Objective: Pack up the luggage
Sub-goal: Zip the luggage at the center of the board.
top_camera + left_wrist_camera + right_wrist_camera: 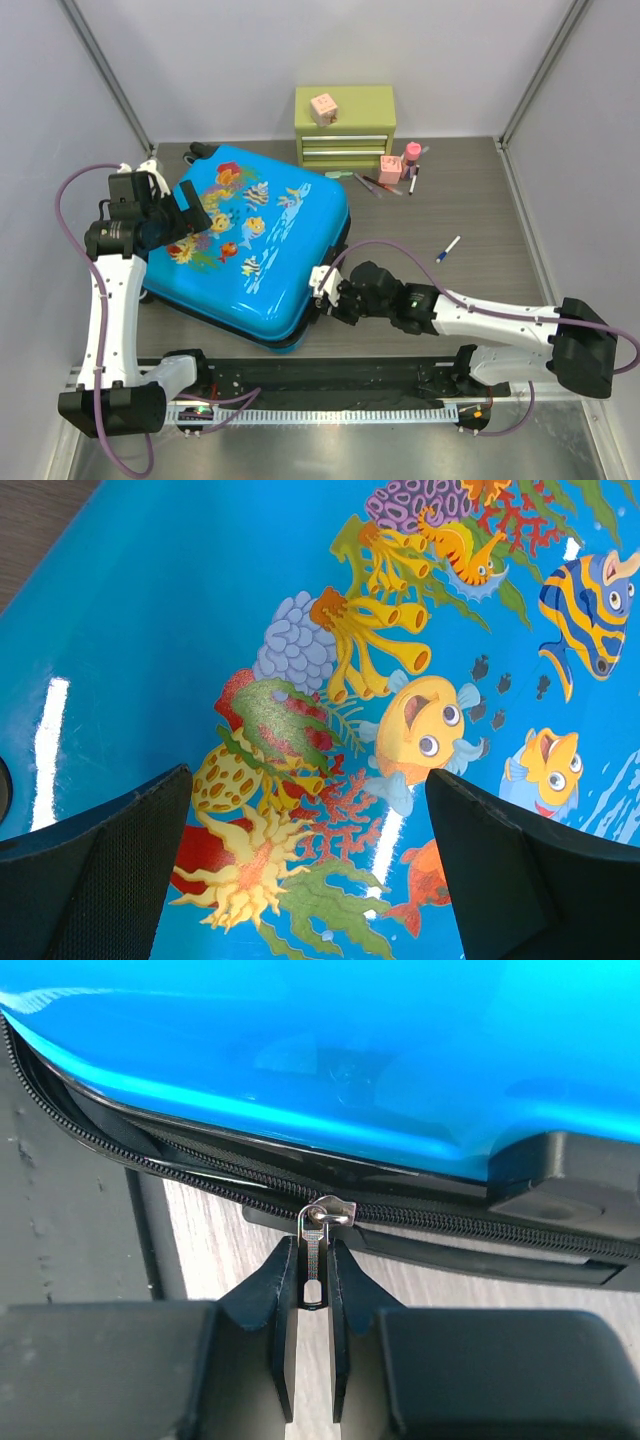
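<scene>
Left gripper (185, 215) spread wide, nothing in it, over the left end of the fish-print lid. Luggage (270, 250) lies flat on the counter (480, 200), left of centre, lid down. Right gripper (322, 290) at its near right edge, clamped on the zipper pull (314, 1260); zip teeth apart left of the slider.

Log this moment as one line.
luggage: closed, not fully zipped | right gripper: shut on zipper pull | left gripper: open over luggage

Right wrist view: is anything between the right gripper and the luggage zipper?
Nothing visible. The right gripper is shut on the zipper pull at the luggage edge; the open track left of it looks clear.
</scene>
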Available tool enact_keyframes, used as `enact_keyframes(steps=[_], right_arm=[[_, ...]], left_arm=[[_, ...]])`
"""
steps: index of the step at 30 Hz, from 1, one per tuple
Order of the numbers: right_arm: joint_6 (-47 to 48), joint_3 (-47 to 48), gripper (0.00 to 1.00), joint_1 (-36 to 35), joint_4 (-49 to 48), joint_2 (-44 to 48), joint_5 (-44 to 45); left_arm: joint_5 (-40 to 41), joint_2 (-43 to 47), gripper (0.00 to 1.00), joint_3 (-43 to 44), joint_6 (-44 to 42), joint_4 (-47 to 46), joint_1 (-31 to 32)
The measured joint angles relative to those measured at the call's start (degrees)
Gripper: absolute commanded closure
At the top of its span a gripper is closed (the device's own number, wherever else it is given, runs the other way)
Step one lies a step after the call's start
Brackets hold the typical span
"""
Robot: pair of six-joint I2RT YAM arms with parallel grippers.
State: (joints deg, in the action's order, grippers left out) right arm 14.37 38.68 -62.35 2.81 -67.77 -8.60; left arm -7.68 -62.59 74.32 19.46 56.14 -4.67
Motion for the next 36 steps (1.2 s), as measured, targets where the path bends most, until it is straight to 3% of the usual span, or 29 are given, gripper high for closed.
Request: enact_keyframes(steps=[7, 8, 10, 11, 16, 17, 18, 23, 27, 36], right_arm=[[-6.1, 0.17, 0.96, -1.29, 0.63, 0.02, 2.27], [-6.86, 0.24, 0.84, -1.46, 0.7, 0.02, 2.71], [-8.22, 0.33, 0.72, -1.73, 0.87, 0.02, 3.54], [-9.01, 0.44, 0.59, -1.86, 1.2, 0.04, 4.17], [-13.66, 2.25, 0.3, -2.6, 3.69, 2.51, 7.93], [-13.92, 2.45, 0.2, -2.69, 3.72, 3.13, 8.7], [-14.25, 2.6, 0.17, -2.71, 3.74, 4.04, 9.68], [-11.61, 2.6, 0.08, -2.69, 3.76, 6.97, 12.33], [-8.11, 2.71, 0.08, -2.86, 4.44, 6.05, 12.37], [-2.69, 4.83, 0.18, -6.47, 6.27, 0.31, 13.77]], left_arm=[[-0.2, 0.13, 0.0, -0.17, 1.38, -0.83, 0.0], [-0.33, 0.13, 0.0, -0.17, 1.49, -0.94, 0.0], [-0.52, 0.13, 0.0, -0.17, 1.62, -1.03, 0.0], [-0.55, 0.11, 0.0, -0.17, 1.64, -1.03, 0.0], [-0.59, 0.11, 0.0, -0.28, 1.81, -1.14, 0.0], [-0.61, 0.11, 0.0, -0.33, 1.92, -1.2, 0.0], [-0.66, 0.11, 0.0, -0.33, 2.08, -1.29, 0.0], [-1.22, 0.09, 0.0, -0.61, 2.45, -1.99, 0.0], [-1.51, 0.09, 0.0, -1.09, 2.56, -2.89, 0.0], [-1.64, 0.37, 0.0, -2.4, 2.54, -5.38, 0.0]])
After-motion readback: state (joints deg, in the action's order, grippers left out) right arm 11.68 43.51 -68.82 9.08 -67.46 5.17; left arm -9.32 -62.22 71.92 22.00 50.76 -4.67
